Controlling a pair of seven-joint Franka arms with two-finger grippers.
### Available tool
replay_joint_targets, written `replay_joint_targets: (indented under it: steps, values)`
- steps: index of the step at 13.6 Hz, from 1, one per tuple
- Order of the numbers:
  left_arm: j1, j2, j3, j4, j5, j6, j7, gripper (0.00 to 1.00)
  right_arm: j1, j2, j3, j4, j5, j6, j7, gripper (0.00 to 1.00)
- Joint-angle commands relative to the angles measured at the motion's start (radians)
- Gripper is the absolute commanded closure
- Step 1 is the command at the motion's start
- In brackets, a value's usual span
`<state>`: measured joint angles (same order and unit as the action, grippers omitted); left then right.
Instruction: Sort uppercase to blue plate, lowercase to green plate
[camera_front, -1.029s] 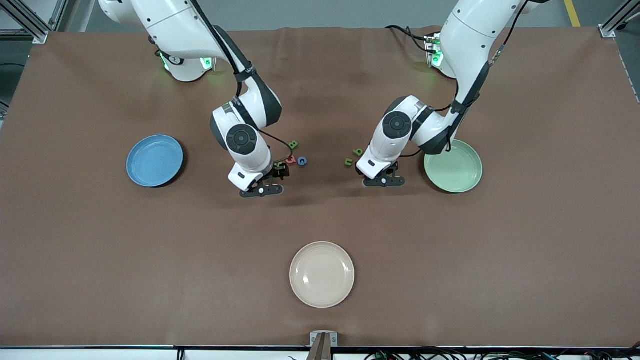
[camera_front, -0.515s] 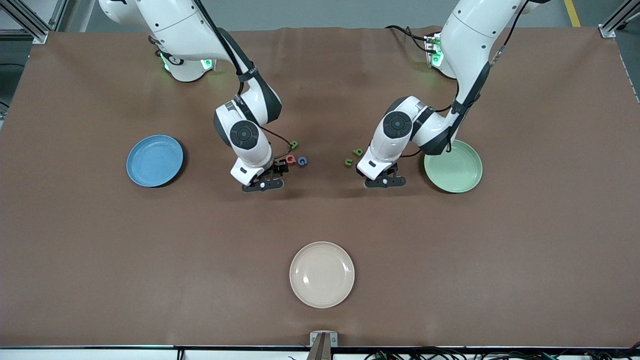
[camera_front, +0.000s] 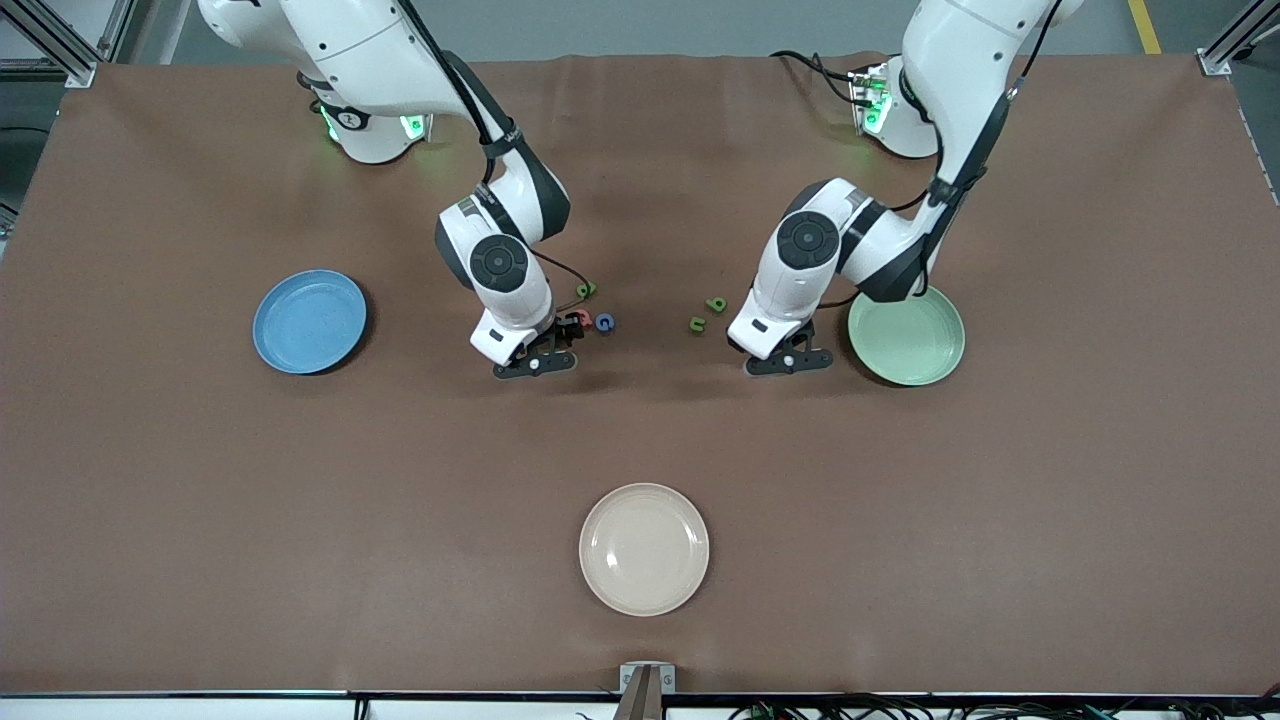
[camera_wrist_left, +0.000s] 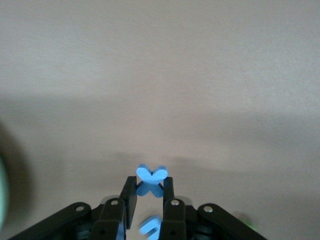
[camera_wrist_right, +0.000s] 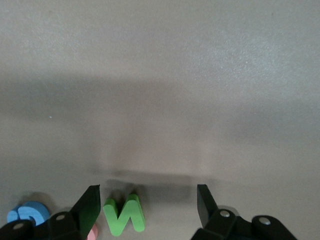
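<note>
Table (camera_front: 200, 520): brown cloth cover, metal frame posts at the corners, both my arm bases along the edge farthest from the front camera.

Front view. Plates, three: blue plate (camera_front: 309, 321) toward my right arm's end, green plate (camera_front: 907, 332) toward my left arm's end, one cream plate (camera_front: 644, 549) nearest the camera; all three empty. Letters countable here, five: green B (camera_front: 587, 290), red Q (camera_front: 582, 318) half hidden by my right arm, blue G (camera_front: 604, 322), green u (camera_front: 697, 323), green q (camera_front: 715, 303). They sit in two small clusters between the plates. My right pincer (camera_front: 535, 364) is low beside the capitals; my left pincer (camera_front: 790, 360) is just beside the green plate.

Left wrist view. Left pincer (camera_wrist_left: 149, 192): clenched on one blue x (camera_wrist_left: 151, 180), raised off the cloth. One more blue letter (camera_wrist_left: 151, 226), probably the m, lies below between the fingers.

Right wrist view. Right pincer (camera_wrist_right: 148, 200): released, fingers wide. One green N (camera_wrist_right: 124, 215) stands just inside one finger (camera_wrist_right: 90, 205), not centred. The G and a sliver of the pink Q show at the edge.

Step in hand, as I judge it: first lowercase piece gripped, nothing delivered. Next: I carry the x over the green plate and let go; my right pincer should centre on the N before closing.
</note>
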<state>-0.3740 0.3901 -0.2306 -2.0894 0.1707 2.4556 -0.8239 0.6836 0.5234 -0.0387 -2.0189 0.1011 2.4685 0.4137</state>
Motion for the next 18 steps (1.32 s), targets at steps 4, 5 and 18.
replay_joint_targets:
  steps: [4, 5, 18]
  values:
    - [0.137, -0.21, -0.01, -0.219, 0.02, -0.026, 0.196, 0.9, 0.022, -0.013, -0.007, -0.026, 0.006, 0.012, 0.008, 0.14]
    - [0.164, -0.227, -0.01, -0.244, 0.02, -0.026, 0.233, 0.9, 0.022, -0.011, -0.007, -0.026, 0.006, 0.012, 0.008, 0.14]
    - [0.328, -0.274, -0.013, -0.451, 0.023, 0.082, 0.468, 0.88, 0.036, 0.009, -0.007, -0.026, 0.006, 0.026, 0.008, 0.14]
